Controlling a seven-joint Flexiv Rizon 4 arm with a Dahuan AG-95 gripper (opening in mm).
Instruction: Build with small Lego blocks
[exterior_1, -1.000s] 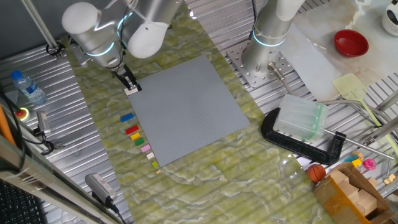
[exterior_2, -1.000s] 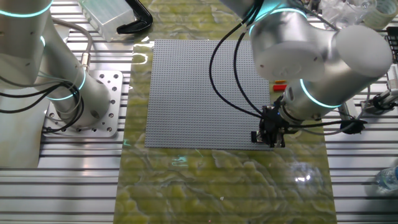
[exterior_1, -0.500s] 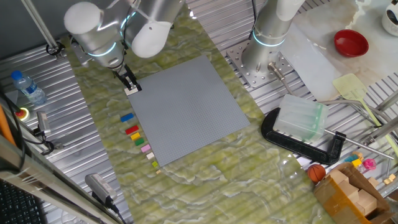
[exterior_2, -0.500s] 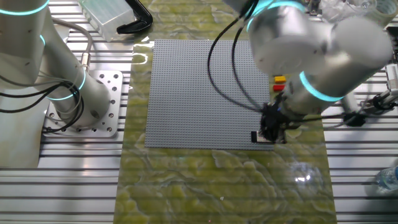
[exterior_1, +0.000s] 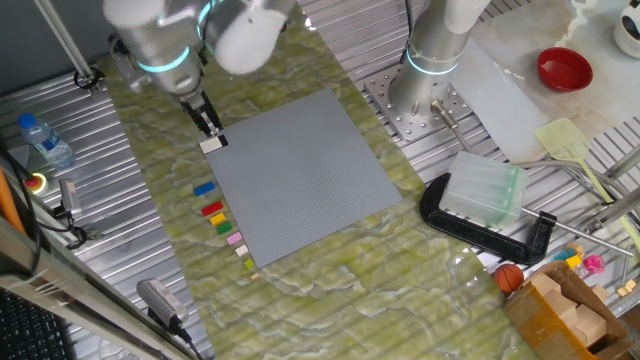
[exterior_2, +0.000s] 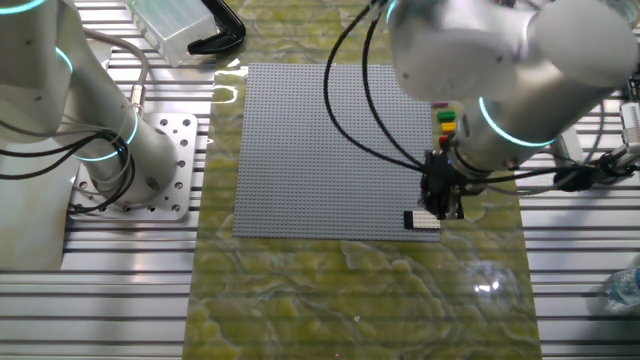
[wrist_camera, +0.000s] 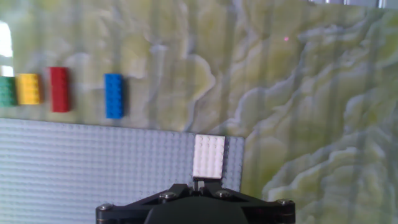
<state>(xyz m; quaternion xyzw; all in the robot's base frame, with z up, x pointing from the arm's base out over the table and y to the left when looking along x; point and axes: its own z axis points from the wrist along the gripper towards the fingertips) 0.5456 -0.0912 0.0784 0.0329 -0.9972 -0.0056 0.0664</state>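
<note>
A white block (wrist_camera: 209, 155) sits on the corner of the grey baseplate (wrist_camera: 93, 168). It also shows in one fixed view (exterior_1: 211, 144) and in the other fixed view (exterior_2: 427, 221), where a dark piece shows at its left end. My gripper (wrist_camera: 199, 181) hangs just above the white block with its fingers together and holds nothing; it also shows in both fixed views (exterior_1: 208, 124) (exterior_2: 440, 196). Blue (wrist_camera: 114, 95), red (wrist_camera: 59, 89), yellow (wrist_camera: 28, 89) and green (wrist_camera: 6, 91) blocks lie in a row on the mat beside the plate. A pink block (exterior_1: 235, 239) lies farther along that row.
A second arm's base (exterior_1: 425, 95) stands on a metal plate behind the baseplate. A clear box in a black clamp (exterior_1: 485, 200), a red bowl (exterior_1: 565, 68) and a water bottle (exterior_1: 45, 140) lie around the table.
My gripper has lifted off the white block, which stays on the baseplate's corner. The loose blocks have not moved.
</note>
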